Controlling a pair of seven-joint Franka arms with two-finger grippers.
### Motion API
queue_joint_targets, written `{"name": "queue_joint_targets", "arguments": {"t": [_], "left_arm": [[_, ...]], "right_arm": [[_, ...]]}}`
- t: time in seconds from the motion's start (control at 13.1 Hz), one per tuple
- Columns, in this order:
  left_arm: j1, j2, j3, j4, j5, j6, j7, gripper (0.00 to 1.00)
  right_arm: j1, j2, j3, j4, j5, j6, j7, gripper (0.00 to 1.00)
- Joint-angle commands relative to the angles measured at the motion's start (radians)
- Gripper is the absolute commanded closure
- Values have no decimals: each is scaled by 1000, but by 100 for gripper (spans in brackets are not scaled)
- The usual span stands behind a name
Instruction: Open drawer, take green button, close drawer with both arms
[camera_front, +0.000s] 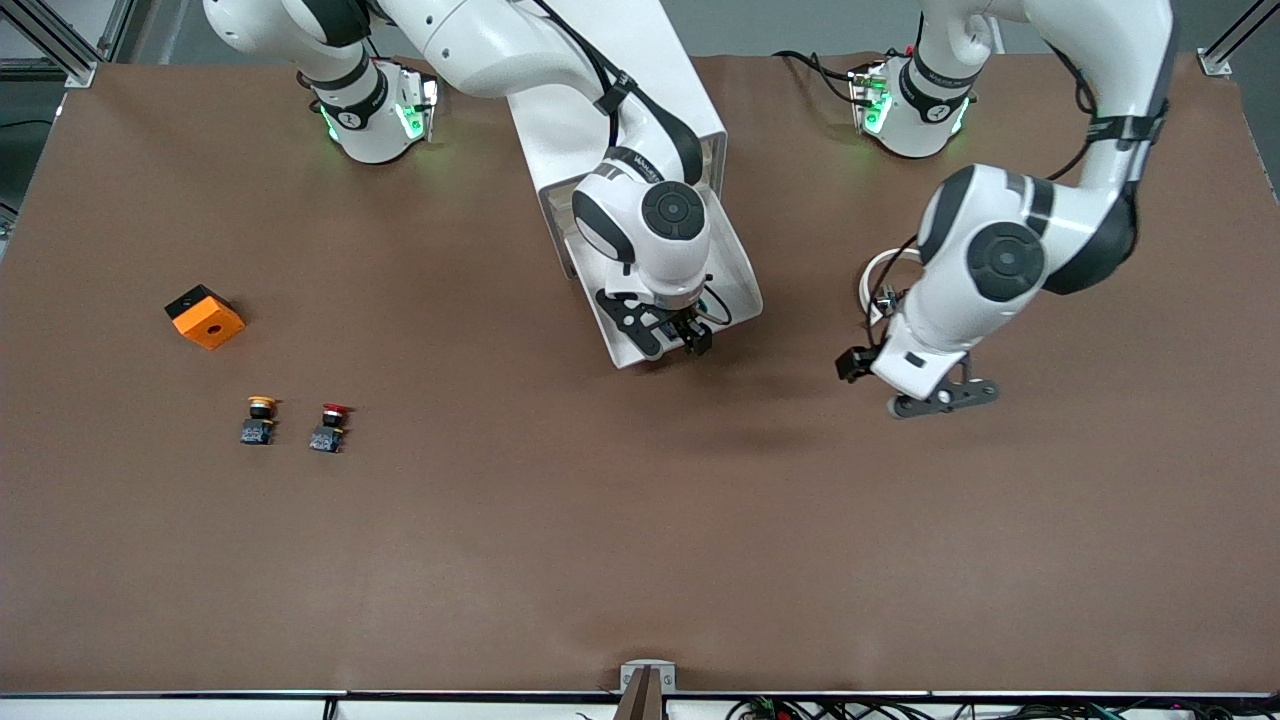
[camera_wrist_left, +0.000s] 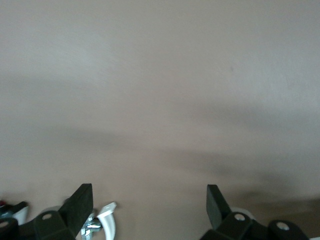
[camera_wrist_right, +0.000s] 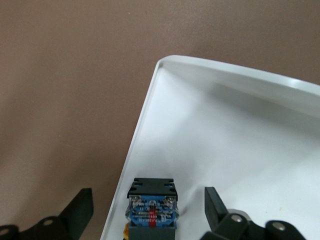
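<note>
The drawer (camera_front: 742, 292) stands pulled out of the white cabinet (camera_front: 690, 100) toward the front camera. My right gripper (camera_front: 695, 335) hangs low over the drawer's front corner. In the right wrist view, the button (camera_wrist_right: 151, 202) lies in the drawer (camera_wrist_right: 225, 125) close to its side wall. Only its black-and-blue body shows; the cap is hidden. The right gripper (camera_wrist_right: 147, 195) is open and straddles the button, one finger over the table outside the wall and one inside the drawer, with a gap on each side. My left gripper (camera_front: 855, 364) (camera_wrist_left: 150, 192) moves open over bare table at the left arm's end.
An orange block (camera_front: 204, 316) lies toward the right arm's end of the table. A yellow-capped button (camera_front: 260, 419) and a red-capped button (camera_front: 330, 427) sit side by side, nearer to the front camera than the block.
</note>
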Motion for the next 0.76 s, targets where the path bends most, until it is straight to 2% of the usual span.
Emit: {"name": "queue_joint_targets", "arguments": {"t": [0.0,0.08,0.15,0.38,0.69], "left_arm": [[4,-43,-42,-185,23,197,4,0],[3,-40,-55,-230,23,264,2,0],[3,-32,-65,-265,23,321,-1,0],[-4,35,-82,-325,23,465,-7,0],[-81,118,-88,-325,21,578,-114,0]], "right_arm": [[8,17,-9,43,8,-6,7,57],[10,17,-9,43,8,-6,5,86],[10,17,-9,43,8,-6,7,100],[17,17,-8,56,8,-9,8,100],[-12,10,-2,90,20,-23,-6,100]]}}
